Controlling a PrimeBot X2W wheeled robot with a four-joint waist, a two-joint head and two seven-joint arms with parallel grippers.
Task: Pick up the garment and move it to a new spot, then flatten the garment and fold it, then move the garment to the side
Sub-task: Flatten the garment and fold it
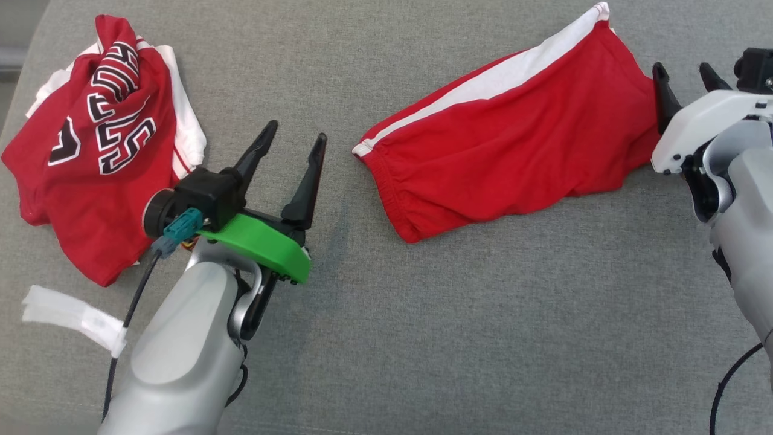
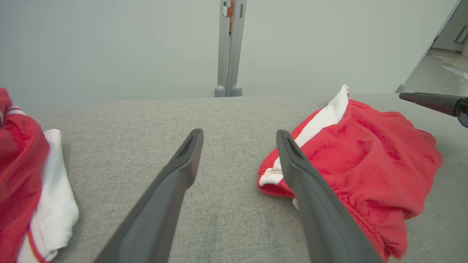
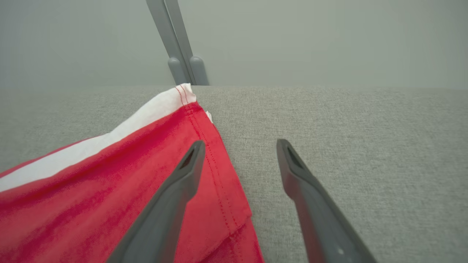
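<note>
The shorts [image 1: 513,139] are lying stretched across the grey surface [image 1: 423,338] with both grippers gaping wide and holding nothing. The left gripper [image 1: 299,130] is sitting just beside the gathered end, and the right gripper [image 1: 682,67] is at the stitched hem, one finger over the cloth. The placing looks done, so flattening and folding seem to be coming up, calling for fresh pinches at the ends, while a crumpled jersey [image 1: 102,151] is crowding the left side where the pile may go.
</note>
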